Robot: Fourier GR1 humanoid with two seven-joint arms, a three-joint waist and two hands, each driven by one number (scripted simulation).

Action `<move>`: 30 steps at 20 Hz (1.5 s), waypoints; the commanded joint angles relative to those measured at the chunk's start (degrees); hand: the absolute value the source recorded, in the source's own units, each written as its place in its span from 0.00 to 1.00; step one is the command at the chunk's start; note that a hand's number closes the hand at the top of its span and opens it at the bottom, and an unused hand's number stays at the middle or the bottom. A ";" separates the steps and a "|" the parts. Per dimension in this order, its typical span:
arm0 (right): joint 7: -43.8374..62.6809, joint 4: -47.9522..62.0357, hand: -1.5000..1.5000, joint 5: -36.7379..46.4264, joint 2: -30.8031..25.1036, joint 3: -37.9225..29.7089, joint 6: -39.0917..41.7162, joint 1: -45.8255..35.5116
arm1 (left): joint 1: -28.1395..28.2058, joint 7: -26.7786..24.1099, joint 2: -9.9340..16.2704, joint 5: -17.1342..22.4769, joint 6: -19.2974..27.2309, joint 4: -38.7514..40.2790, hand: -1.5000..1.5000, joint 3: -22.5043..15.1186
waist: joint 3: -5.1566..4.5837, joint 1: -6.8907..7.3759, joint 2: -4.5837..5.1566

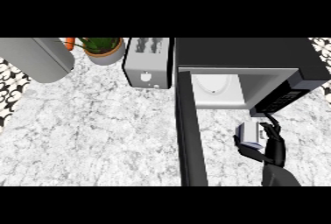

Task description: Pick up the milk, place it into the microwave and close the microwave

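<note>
My right hand (270, 146) has its black fingers curled around the milk (250, 133), a small boxy white carton, just in front of the microwave (258, 57). Step in hand: transport. Next move, as I judge it: carry the carton forward into the white cavity, clear of the dark, flat open door (188, 131). Counter (97, 131): speckled marble.
</note>
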 commanded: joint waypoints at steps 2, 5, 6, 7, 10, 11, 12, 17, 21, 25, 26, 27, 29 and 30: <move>-4.32 -0.48 1.00 1.97 -0.25 2.74 6.46 -3.87 | -1.10 0.55 0.32 0.43 -0.24 0.10 0.00 0.37 | 0.18 1.06 0.08; -4.48 -0.44 1.00 1.26 -0.37 2.70 9.16 -3.33 | -0.52 0.62 -0.13 0.02 0.72 0.12 0.00 -0.09 | 0.18 0.98 0.03; -2.49 -1.54 1.00 1.05 -0.59 2.96 9.47 -4.05 | 1.36 -0.19 0.28 -0.65 -0.18 0.11 0.00 -2.57 | 0.10 0.78 -0.24; -4.28 -1.42 1.00 1.44 -1.62 2.99 8.87 -3.64 | 1.45 -1.10 0.11 -0.30 -0.23 1.04 0.00 -1.96 | 0.13 1.03 -0.12; -3.02 -3.95 1.00 1.21 1.87 3.88 7.25 -3.48 | 0.48 0.01 0.99 0.83 0.12 -1.22 0.00 0.13 | 0.03 0.13 -0.35; -4.17 -4.92 1.00 1.19 -0.59 3.94 9.57 -0.79 | 1.04 -2.66 0.15 1.14 -0.42 1.70 0.00 -0.35 | 0.00 -0.04 -0.41; -3.63 -6.06 1.00 1.04 -0.89 4.33 11.13 0.50 | 4.32 -2.96 1.55 -0.19 -0.29 -0.97 0.00 -2.22 | 0.01 -0.04 -0.48; 1.62 -18.70 1.00 1.34 1.19 7.91 9.35 6.16 | 2.33 2.36 1.73 0.18 2.22 -5.32 0.00 -2.02 | -0.07 -1.00 -0.67; 7.38 -32.47 1.00 0.89 0.79 10.89 10.92 15.96 | 2.65 -2.59 1.98 1.48 -0.69 0.50 0.00 -1.88 | -0.16 -1.50 -0.88; 17.13 -46.73 1.00 -0.07 -3.15 12.55 13.07 22.93 | 0.84 -1.47 1.06 1.42 0.45 -0.01 0.00 -2.23 | -0.16 -1.73 -0.77; 15.96 -49.92 1.00 0.57 0.23 14.37 11.43 27.78 | 0.17 -1.16 -0.05 -0.64 1.96 1.13 0.00 -3.74 | -0.13 -1.74 -0.72; 17.98 -54.53 1.00 -1.27 -1.39 14.34 14.59 28.41 | 4.67 -2.80 2.55 -0.28 0.72 -1.41 0.00 -3.88 | -0.14 -1.45 -0.82; 19.74 -58.38 1.00 -1.86 -2.17 15.20 16.65 30.59 | 2.68 -1.53 2.16 0.52 1.09 -1.49 0.00 -3.56 | -0.07 -1.00 -0.55; 21.41 -63.29 1.00 -2.97 -0.01 17.19 17.35 33.77 | 5.29 -3.97 3.72 2.53 -0.31 -2.64 0.00 -1.12 | -0.14 -1.28 -0.80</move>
